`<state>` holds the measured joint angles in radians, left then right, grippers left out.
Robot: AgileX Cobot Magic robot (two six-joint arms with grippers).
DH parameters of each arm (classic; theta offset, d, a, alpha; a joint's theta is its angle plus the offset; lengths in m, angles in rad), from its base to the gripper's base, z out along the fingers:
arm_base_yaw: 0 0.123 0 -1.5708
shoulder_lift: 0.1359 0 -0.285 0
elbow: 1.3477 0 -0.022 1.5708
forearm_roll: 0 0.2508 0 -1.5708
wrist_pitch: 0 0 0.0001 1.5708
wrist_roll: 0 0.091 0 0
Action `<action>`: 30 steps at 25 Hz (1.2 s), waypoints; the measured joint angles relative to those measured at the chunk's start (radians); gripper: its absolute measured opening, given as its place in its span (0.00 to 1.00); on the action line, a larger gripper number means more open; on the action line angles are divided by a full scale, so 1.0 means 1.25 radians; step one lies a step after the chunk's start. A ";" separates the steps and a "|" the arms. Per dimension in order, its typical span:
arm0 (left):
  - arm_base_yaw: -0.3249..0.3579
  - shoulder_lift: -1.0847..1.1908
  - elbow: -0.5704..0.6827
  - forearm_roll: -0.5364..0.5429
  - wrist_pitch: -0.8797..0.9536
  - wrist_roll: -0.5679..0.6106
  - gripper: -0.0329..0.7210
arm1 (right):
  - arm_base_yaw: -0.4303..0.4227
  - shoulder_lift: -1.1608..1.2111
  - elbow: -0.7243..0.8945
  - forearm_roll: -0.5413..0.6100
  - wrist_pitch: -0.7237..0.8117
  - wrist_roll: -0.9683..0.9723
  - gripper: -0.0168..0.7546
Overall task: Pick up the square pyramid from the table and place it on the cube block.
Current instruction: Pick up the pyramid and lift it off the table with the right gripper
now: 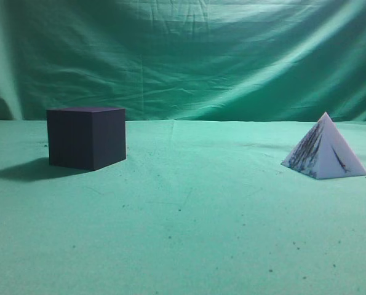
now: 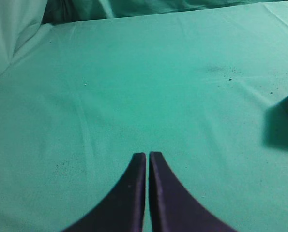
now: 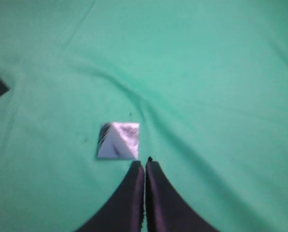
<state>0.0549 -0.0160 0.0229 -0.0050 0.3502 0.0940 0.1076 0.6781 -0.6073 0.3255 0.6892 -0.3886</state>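
Matte dark cube block (image 1: pixel 86 136), smudged white square pyramid (image 1: pixel 324 149), wrinkled green table (image 1: pixel 189 233)

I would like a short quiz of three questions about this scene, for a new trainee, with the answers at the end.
1. True or false: the square pyramid already sits on the cube block.
2. Which tool has the pyramid close in front of its tips: A) the left tool, B) the right tool?
3. Fill in: both tools have their fingers ____.

Key:
1. False. Both stand apart on the green table, cube at left, pyramid at right in the exterior view.
2. B. The left wrist view shows only an edge of the cube at its right border.
3. Shut, with nothing between them.
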 joint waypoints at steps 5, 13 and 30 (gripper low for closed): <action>0.000 0.000 0.000 0.000 0.000 0.000 0.04 | 0.127 0.191 -0.102 -0.016 0.114 -0.020 0.02; 0.000 0.000 0.000 0.000 0.000 0.000 0.04 | 0.266 0.428 -0.167 -0.242 0.065 0.273 0.02; 0.000 0.000 0.000 0.000 0.000 0.000 0.04 | 0.271 0.789 -0.330 -0.245 0.075 0.313 0.86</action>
<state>0.0549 -0.0160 0.0229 -0.0050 0.3502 0.0940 0.4458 1.6643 -1.0192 0.0196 0.7833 0.0029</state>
